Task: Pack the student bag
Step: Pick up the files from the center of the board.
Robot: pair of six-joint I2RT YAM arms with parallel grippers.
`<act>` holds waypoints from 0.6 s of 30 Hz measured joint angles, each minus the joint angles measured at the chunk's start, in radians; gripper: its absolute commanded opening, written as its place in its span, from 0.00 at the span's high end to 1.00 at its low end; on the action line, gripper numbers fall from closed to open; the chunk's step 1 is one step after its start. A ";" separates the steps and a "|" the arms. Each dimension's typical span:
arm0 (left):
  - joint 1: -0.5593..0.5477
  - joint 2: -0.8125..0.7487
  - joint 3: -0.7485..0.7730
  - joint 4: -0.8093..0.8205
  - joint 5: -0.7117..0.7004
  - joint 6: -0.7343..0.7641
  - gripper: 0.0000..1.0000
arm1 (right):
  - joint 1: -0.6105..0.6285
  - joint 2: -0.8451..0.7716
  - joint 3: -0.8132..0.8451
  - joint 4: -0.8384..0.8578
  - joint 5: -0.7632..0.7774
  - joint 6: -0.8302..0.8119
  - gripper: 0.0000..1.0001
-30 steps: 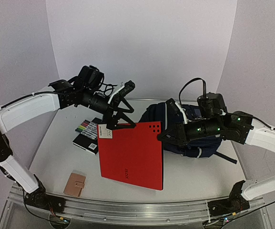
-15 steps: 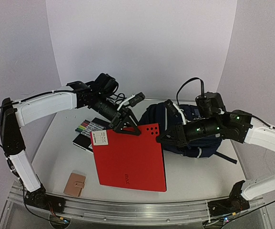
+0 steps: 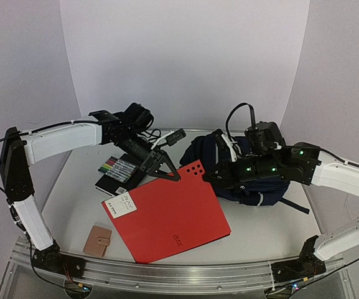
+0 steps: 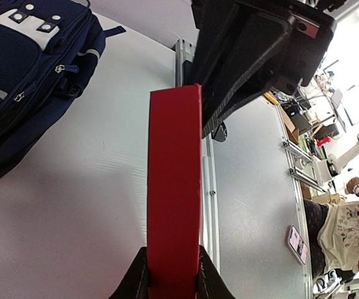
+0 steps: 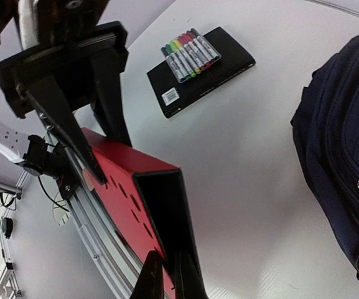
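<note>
Red folder, clenched by left tool and right tool together, could buckle or slip if their motions disagree.

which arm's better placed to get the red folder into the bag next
Right, probably: the right gripper pinches the red folder at the corner nearest the student bag; the left gripper grips its far edge, farther away.

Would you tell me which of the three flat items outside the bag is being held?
The red folder, gripped by the left claw and right claw; the black notebook and tan case lie untouched.
</note>
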 measured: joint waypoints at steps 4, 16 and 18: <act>0.004 -0.071 -0.097 0.121 -0.055 -0.099 1.00 | -0.008 0.011 0.010 0.019 0.116 0.051 0.30; 0.011 -0.416 -0.351 0.435 -0.581 -0.577 1.00 | -0.017 -0.095 -0.085 0.235 0.249 0.234 0.02; 0.013 -0.455 -0.379 0.491 -0.694 -0.662 1.00 | -0.017 -0.118 -0.145 0.297 0.254 0.289 0.02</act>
